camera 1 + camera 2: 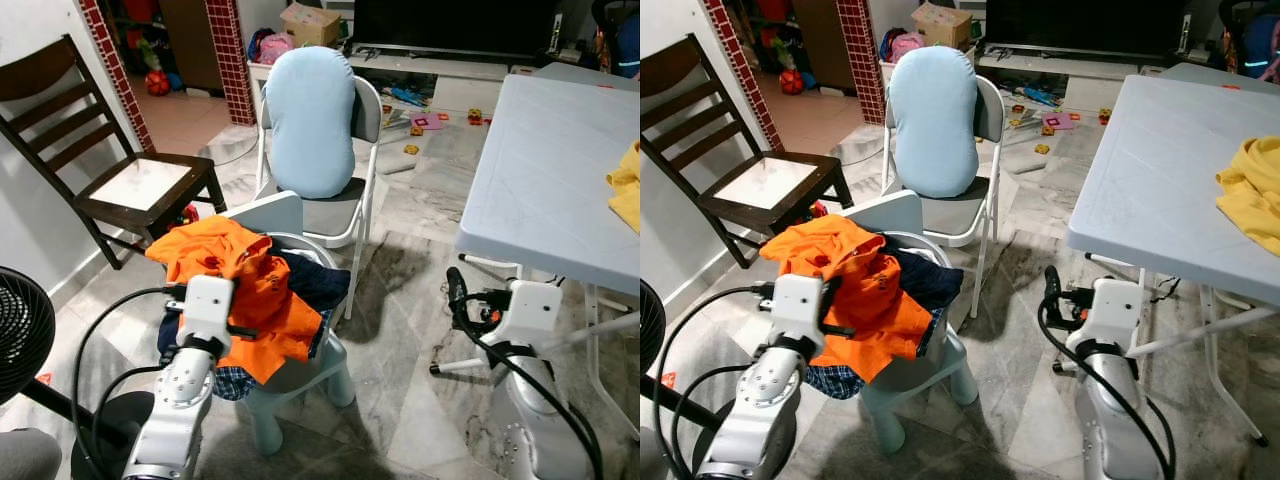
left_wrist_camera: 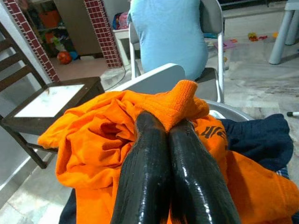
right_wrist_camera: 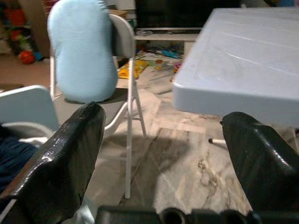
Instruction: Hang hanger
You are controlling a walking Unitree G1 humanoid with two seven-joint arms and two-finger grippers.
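Left gripper (image 2: 166,128) pinches a fold of the crumpled orange cotton shirt (image 1: 245,275), heaped on the small pale plastic chair (image 1: 290,375) beneath it. Right gripper (image 3: 163,140), fingers spread wide, hangs over floor beside the white folding table (image 1: 1160,190). I spot no hanger.

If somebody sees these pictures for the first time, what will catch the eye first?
Most striking is the orange shirt heaped on a small plastic chair in front of the robot, with the left gripper shut on a fold of it. Behind stands a folding chair with a pale blue cushion. The right gripper is open beside the white table.
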